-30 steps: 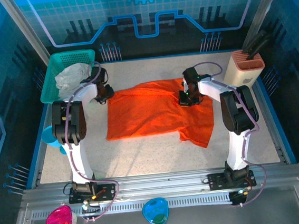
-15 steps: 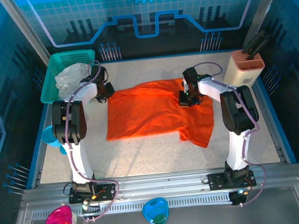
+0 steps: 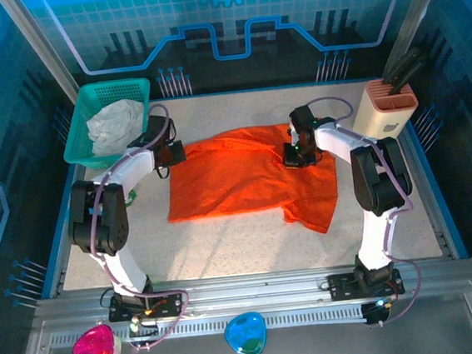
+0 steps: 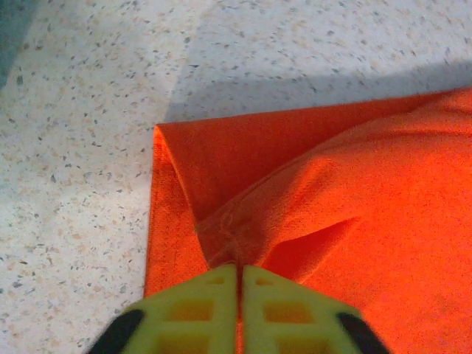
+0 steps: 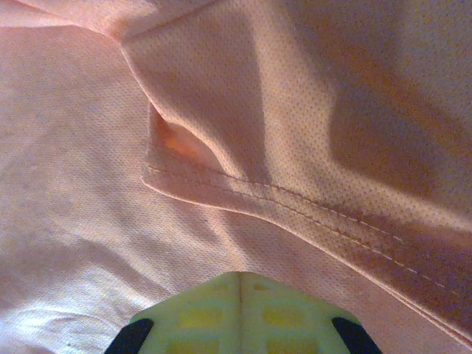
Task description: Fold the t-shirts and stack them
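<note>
Bare speckled stone-look tabletop (image 3: 251, 242) nearest. On it, a bright orange fine-knit t-shirt (image 3: 236, 181) lies mostly flat, with one sleeve trailing near-right. The left pincer (image 4: 240, 267) is at the shirt's far-left corner, closed and pinching a puckered fold. The right pincer (image 5: 241, 274) is on the shirt's far-right part, closed, tips by a stitched hem; grip unclear. Far-left of the shirt, a crumpled whitish-grey t-shirt (image 3: 114, 123) sits in a teal plastic mesh basket (image 3: 77, 134).
</note>
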`<action>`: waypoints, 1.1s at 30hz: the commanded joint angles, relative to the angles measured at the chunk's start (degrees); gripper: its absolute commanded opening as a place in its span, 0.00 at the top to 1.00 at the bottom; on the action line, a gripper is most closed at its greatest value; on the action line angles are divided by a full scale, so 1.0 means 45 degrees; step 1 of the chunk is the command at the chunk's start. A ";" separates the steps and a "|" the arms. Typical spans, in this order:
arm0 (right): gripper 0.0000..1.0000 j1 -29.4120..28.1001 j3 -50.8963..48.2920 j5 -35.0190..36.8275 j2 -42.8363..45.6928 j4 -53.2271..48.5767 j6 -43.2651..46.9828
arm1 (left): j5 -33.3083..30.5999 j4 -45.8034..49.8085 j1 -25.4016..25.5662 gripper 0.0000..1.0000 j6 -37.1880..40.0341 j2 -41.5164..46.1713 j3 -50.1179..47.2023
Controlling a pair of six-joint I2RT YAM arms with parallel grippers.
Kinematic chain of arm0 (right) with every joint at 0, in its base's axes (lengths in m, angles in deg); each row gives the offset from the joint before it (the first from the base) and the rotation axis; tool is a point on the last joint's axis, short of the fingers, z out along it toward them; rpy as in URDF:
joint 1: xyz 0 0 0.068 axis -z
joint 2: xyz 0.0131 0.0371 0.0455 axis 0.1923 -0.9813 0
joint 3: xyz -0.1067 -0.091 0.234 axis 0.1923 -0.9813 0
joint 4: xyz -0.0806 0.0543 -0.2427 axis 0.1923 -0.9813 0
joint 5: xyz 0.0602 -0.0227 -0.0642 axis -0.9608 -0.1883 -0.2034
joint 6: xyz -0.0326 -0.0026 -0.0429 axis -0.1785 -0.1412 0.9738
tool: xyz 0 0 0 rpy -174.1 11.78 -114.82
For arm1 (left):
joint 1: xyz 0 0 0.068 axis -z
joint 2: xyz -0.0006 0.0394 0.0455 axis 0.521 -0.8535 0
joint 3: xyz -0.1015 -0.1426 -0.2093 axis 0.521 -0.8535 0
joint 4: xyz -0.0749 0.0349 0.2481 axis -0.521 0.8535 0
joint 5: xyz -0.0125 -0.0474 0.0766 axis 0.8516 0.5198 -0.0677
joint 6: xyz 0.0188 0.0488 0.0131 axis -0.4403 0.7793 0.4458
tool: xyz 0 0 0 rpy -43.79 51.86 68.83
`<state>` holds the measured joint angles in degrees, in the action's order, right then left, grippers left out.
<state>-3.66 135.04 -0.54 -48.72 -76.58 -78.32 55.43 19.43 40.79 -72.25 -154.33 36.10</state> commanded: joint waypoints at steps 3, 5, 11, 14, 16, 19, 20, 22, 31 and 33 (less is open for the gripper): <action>1.00 -0.0122 -0.0262 -0.0274 0.0384 -0.0050 0.0204 | -0.2580 -0.0608 0.1160 0.67 0.1540 0.0843 -0.1116; 1.00 -0.0115 -0.0284 -0.0315 0.0384 -0.0045 0.0263 | -0.3342 -0.0885 0.1560 0.61 0.1657 0.1204 -0.1534; 1.00 0.0010 -0.0243 -0.0350 0.0399 -0.0127 0.0381 | -0.3982 -0.0778 0.1781 0.52 0.1460 0.1666 -0.1355; 1.00 0.0034 -0.0320 -0.0369 0.0423 -0.0088 0.0367 | -0.3818 0.0144 0.1728 0.58 0.1606 0.0609 0.0198; 1.00 0.0040 -0.0396 -0.0367 0.0443 -0.0059 0.0363 | -0.3607 0.0394 0.1676 0.59 0.1689 -0.0331 0.1172; 1.00 0.0068 -0.0534 -0.0367 0.0482 -0.0049 0.0363 | -0.3044 0.0869 0.1298 0.64 0.1494 -0.1961 0.2737; 1.00 0.0085 -0.0583 -0.0367 0.0511 -0.0049 0.0392 | -0.2752 0.1158 0.1114 0.67 0.1406 -0.2552 0.3452; 1.00 0.0123 -0.0652 -0.0316 0.0559 -0.0123 0.0459 | -0.2277 0.1685 0.0787 0.72 0.1297 -0.3607 0.4690; 1.00 0.0499 -0.0858 -0.0291 0.0721 -0.0103 0.0541 | -0.1594 0.1943 0.0847 0.84 0.1448 -0.4647 0.5682; 1.00 0.0503 -0.0776 -0.0344 0.0646 -0.0088 0.0516 | -0.1594 0.1423 0.0987 0.84 0.1470 -0.4022 0.4815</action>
<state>-1.97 131.69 -0.96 -47.19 -76.34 -76.57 46.36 26.71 43.96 -65.98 -177.17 61.08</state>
